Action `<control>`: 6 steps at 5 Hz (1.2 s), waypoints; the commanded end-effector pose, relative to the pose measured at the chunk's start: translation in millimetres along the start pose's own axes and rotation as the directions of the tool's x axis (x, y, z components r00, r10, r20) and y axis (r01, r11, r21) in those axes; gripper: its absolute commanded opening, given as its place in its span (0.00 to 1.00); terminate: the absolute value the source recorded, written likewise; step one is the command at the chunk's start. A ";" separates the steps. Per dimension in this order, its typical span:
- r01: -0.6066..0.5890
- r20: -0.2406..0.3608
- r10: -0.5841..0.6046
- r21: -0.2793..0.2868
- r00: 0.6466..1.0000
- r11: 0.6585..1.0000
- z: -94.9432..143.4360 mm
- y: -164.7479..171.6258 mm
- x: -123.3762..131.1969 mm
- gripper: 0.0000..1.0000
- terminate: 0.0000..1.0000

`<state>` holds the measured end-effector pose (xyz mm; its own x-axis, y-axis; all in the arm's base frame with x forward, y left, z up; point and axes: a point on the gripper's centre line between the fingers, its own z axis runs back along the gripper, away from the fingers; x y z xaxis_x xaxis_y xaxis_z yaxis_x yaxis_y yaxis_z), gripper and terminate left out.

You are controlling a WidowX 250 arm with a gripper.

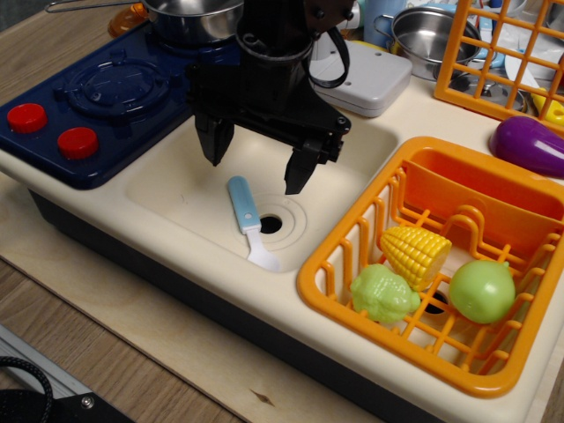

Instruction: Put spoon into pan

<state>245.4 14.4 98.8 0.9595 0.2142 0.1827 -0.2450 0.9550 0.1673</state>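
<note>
The gripper (258, 165) was seen with jaws spread and empty, the spoon (250, 220) lying flat in the sink (176, 189) directly below and between them, its long axis set roughly crosswise to the jaw gap, white bowl nearest the camera.

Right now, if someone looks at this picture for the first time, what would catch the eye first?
The big black robot hand hangs open over the cream toy sink, directly above the small light blue and white plastic spoon lying by the drain. At the right, the bright orange plastic basket holds a yellow corn cob and two green toy foods. The shiny steel pan sits on the dark blue stove behind.
</note>
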 end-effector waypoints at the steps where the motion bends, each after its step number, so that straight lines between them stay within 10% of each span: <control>1: 0.000 0.000 0.000 0.000 1.000 1.000 0.0 0.0 0.0 1.00 0.00; 5: -0.316 -0.047 0.316 0.017 0.947 0.949 -60.0 6.5 -23.2 1.00 0.00; 6: -0.326 -0.041 0.328 0.051 0.944 0.944 -63.7 2.0 -26.2 0.00 0.00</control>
<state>235.3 18.9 41.4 0.8381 0.5033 0.2104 -0.5367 0.8299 0.1526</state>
